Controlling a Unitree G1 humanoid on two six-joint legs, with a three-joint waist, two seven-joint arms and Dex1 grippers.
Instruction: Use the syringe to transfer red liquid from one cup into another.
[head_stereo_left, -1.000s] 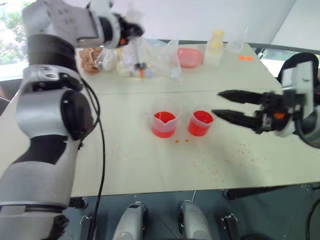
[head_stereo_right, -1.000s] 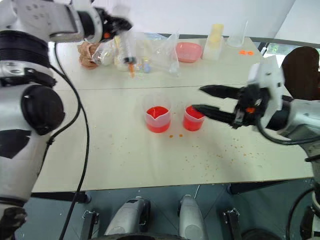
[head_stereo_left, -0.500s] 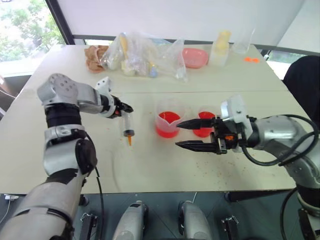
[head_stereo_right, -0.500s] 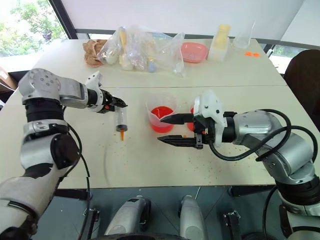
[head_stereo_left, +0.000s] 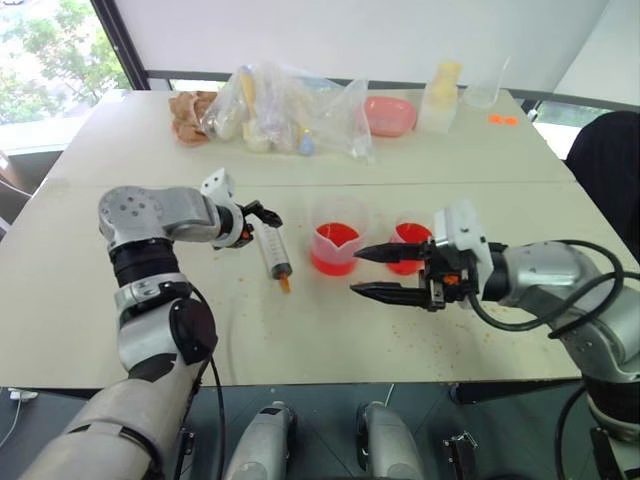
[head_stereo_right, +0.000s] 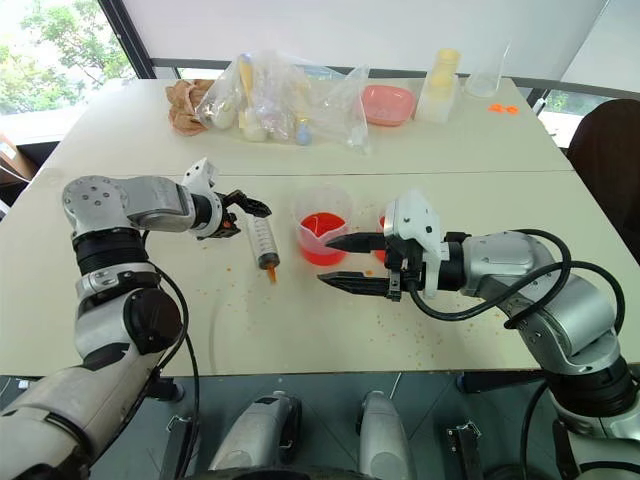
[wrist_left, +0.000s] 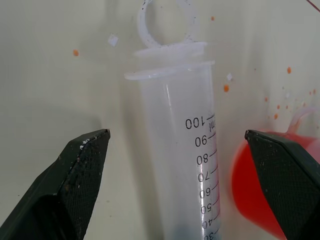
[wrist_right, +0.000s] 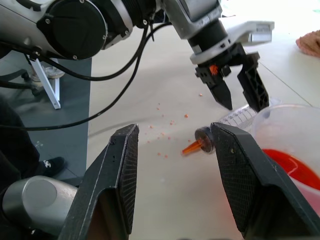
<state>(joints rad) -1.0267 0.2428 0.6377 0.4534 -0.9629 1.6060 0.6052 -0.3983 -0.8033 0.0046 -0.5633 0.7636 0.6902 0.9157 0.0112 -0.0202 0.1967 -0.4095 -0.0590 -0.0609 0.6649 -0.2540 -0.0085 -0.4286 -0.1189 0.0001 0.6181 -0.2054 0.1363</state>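
Note:
The syringe (head_stereo_left: 273, 255) lies on the table, orange tip toward the near edge, its ring end between the spread fingers of my open left gripper (head_stereo_left: 264, 214), which holds nothing. The left wrist view shows the barrel (wrist_left: 180, 145) free of both fingers (wrist_left: 75, 175). Right of it stands the spouted cup (head_stereo_left: 335, 248) with red liquid (head_stereo_left: 334, 238). The smaller cup (head_stereo_left: 407, 243), also red inside, is partly hidden behind my right gripper (head_stereo_left: 357, 271). That gripper hangs open and empty, level, in front of the cups, pointing toward the syringe (wrist_right: 235, 119).
Clear plastic bags (head_stereo_left: 285, 105), a brown lump (head_stereo_left: 188, 106), a pink bowl (head_stereo_left: 390, 115), a pale yellow container (head_stereo_left: 441, 88) and a clear beaker (head_stereo_left: 484, 92) line the far side. Orange drips speckle the table (head_stereo_left: 330, 330). A dark chair (head_stereo_left: 606, 150) stands at the right.
My left arm came down from high over the table and laid the syringe flat, then opened off it. My right gripper shifted left in front of the cups.

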